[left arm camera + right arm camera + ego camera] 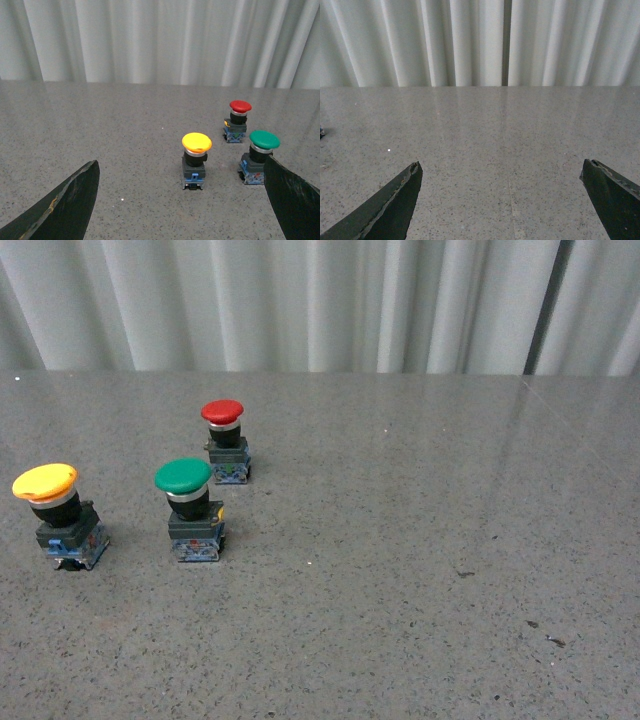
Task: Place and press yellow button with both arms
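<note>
The left end effector [181, 162] is nearest, its two dark fingers [65, 205] spread wide and holding nothing. The right end effector [501, 165] is open in the same way, empty, over the bare counter [495, 130]. Ahead of the left one stands the yellow button [195, 160], on the robot's left side of the counter. The green button [260, 157] is near it and the red button [238, 120] stands further back. The yellow button is probably light, stiff and a little top-heavy. Its smooth cap would likely slip and sink under a grip, so the squared black body below the collar looks the better place to hold.
</note>
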`<state>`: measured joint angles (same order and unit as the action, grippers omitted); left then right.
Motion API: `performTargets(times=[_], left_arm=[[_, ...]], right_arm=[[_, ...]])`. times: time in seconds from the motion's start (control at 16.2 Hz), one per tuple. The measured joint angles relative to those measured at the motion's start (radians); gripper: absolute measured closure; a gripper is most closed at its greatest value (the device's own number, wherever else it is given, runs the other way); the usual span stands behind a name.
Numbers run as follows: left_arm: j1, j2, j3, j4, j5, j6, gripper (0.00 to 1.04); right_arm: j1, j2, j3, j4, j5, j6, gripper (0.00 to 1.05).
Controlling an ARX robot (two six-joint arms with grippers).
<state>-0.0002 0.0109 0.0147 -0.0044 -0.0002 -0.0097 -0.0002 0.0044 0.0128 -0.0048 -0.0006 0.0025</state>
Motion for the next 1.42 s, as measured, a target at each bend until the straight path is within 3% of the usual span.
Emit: performTargets(times=[0.86,0.92,0.99,1.05,1.11,1.23,1.42], left_arm=[[0.0,0.0,0.0,0.0,0.0,0.0,0.07],[-0.061,0.049,0.039,-0.119,-0.142,-0.023,0.07],[-0.143,0.175,0.087,-0.142,-0.305,-0.042,0.07],[-0.152,0.35,0.15,-0.005,-0.439,-0.034,0.07],[-0.127,0.446,0.19,0.09,-0.46,-0.031,0.07],[-0.101,0.746,0.332,0.333,-0.352,-0.002,0.07],[-0.094,1.064,0.473,0.423,-0.212,0.012,0.07]], right_arm=[[0.0,0.0,0.0,0.0,0.0,0.0,0.06],[0.0,0.0,0.0,0.0,0.0,0.0,0.06],[0.0,0.0,0.0,0.0,0.002,0.0,0.06],[0.0,0.0,0.0,0.002,-0.001,0.0,0.06],[0.0,0.0,0.0,-0.001,0.002,0.0,0.06],[0.0,0.0,0.0,0.001,0.0,0.0,0.06],[0.0,0.0,0.0,0.0,0.0,0.0,0.06]])
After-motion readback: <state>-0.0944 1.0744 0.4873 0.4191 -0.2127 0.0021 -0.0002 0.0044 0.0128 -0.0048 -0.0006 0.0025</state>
